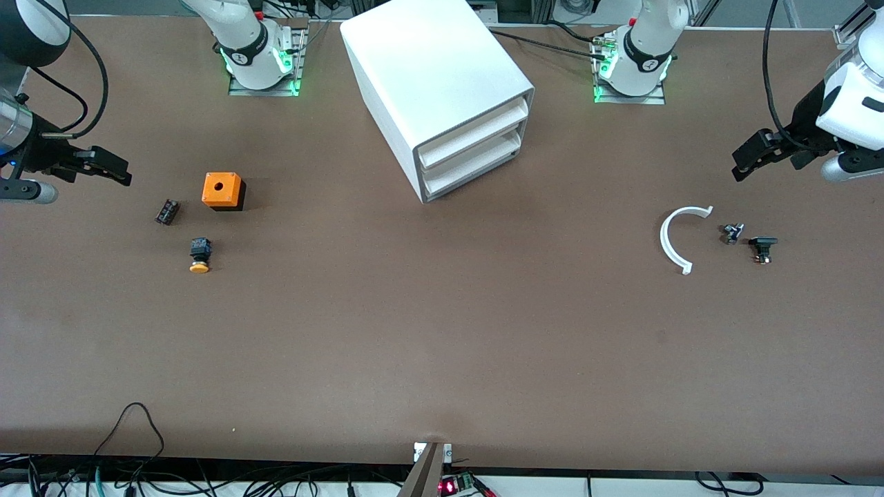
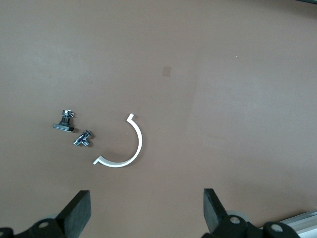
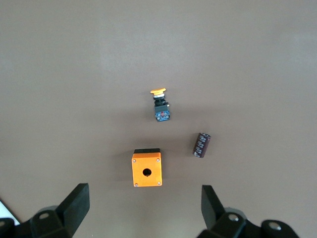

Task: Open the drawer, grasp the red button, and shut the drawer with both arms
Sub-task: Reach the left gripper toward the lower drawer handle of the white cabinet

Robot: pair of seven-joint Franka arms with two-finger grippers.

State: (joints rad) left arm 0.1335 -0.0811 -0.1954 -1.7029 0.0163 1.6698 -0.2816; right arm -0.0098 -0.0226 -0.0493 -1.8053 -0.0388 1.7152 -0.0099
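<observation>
The white cabinet (image 1: 428, 76) stands at the middle of the table between the two arm bases. Its top drawer (image 1: 476, 134) is shut, like the ones below it. The button is in view. My left gripper (image 1: 740, 166) hangs open over the left arm's end of the table; in the left wrist view the left gripper (image 2: 147, 208) holds nothing. My right gripper (image 1: 123, 172) hangs open over the right arm's end. In the right wrist view, the right gripper (image 3: 145, 203) is empty above an orange box (image 3: 146, 169).
Toward the right arm's end lie the orange box (image 1: 222, 190), an orange-capped button (image 1: 200, 255) and a small dark cylinder (image 1: 167, 211). Toward the left arm's end lie a white curved strip (image 1: 673, 241), a small metal part (image 1: 733, 232) and a black part (image 1: 762, 247).
</observation>
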